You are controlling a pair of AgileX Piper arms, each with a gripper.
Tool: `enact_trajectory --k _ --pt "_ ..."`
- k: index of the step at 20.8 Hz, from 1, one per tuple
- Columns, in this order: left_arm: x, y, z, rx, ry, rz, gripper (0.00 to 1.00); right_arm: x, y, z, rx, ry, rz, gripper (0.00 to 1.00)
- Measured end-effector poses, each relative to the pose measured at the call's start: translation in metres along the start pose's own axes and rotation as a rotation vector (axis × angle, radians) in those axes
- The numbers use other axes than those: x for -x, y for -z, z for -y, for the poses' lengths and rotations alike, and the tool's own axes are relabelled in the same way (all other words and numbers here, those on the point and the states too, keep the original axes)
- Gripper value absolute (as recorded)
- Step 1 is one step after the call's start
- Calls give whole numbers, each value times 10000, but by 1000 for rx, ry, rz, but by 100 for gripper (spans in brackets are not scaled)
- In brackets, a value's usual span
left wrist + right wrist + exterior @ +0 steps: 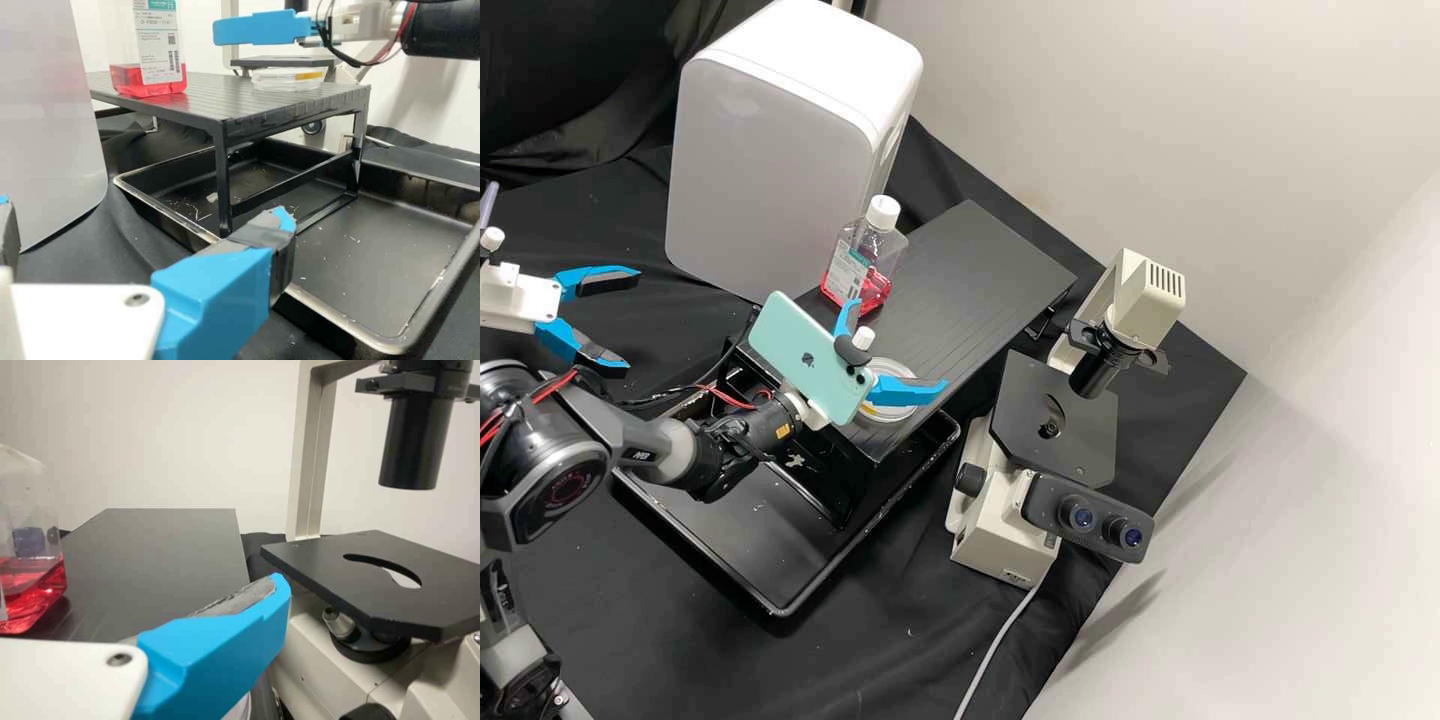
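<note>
The left end effector (632, 317) hangs over the tabletop (680, 640) at the far left, its 2 fingers spread wide and holding nothing. In front of the white box (780, 140), a flask (860, 262) of red liquid stands on the black rack (970, 280). The right end effector (900, 342) gapes wide over the petri dish (888, 372) at the rack's near edge. A microscope (1060, 440) stands at the right.

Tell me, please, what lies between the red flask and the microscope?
Only the bare ribbed top of the black rack lies between the flask and the microscope, as the high view and the right wrist view show.
</note>
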Motion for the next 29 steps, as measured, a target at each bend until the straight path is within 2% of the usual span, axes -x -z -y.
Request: enact_trajectory --k 3,5,12,14,19,23,29 --pt "0 0 0 0 0 0 100 89 -23 9 0 8 12 100" --pt "-1 1 4 0 2 0 100 166 -49 -16 -5 0 16 100" --pt "-11 5 41 2 19 -2 100 455 -72 -150 -8 -67 -28 100" --pt "-15 -1 57 2 26 1 100 502 -82 -162 -10 -77 -28 100" --pt "-15 -9 57 0 26 6 100 530 -131 -127 -12 -71 -16 100" --pt "-15 -9 57 0 26 6 100 509 -220 -46 -29 -41 17 100" --pt "-15 -9 57 0 26 6 100 521 -315 43 -31 -4 57 100"
